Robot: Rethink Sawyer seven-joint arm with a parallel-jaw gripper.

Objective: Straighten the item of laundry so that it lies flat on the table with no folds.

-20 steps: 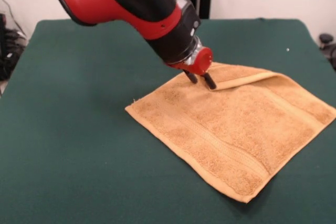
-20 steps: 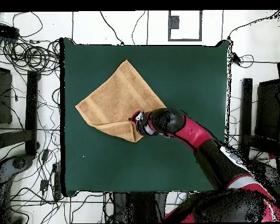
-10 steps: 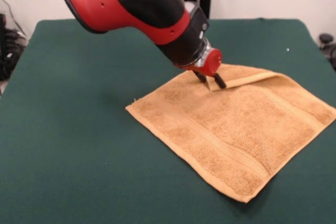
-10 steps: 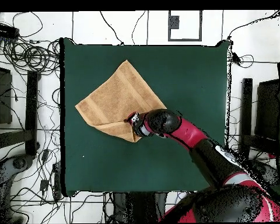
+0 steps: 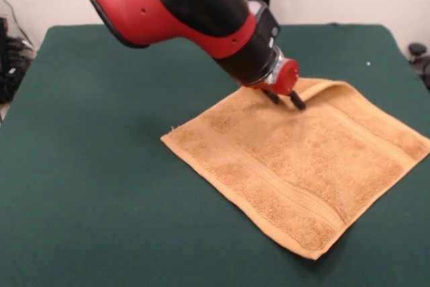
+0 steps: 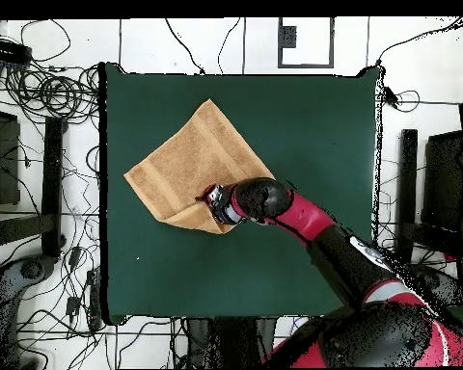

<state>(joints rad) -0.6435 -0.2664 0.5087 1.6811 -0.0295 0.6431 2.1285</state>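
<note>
The tan-orange towel (image 5: 302,159) lies spread in a diamond on the dark green table (image 5: 94,166), right of centre in the front view. Its far corner (image 5: 326,87) is still turned over in a small fold. My gripper (image 5: 285,101) comes down at a slant from the upper left and is open at the towel's folded edge at that far corner, low on the cloth. In the overhead view the towel (image 6: 187,154) lies in the table's upper left part, and the gripper (image 6: 208,198) is at the towel's lower edge. The white tag does not show.
The red and black arm (image 5: 195,11) slants over the table's far middle. Cables and stands (image 6: 42,145) lie on the floor round the table (image 6: 303,125). The towel's right corner (image 5: 423,142) is near the table's right edge.
My gripper has moved right and farther along the towel's far edge, taking the folded flap with it. The fold is now much smaller and the towel lies flatter.
</note>
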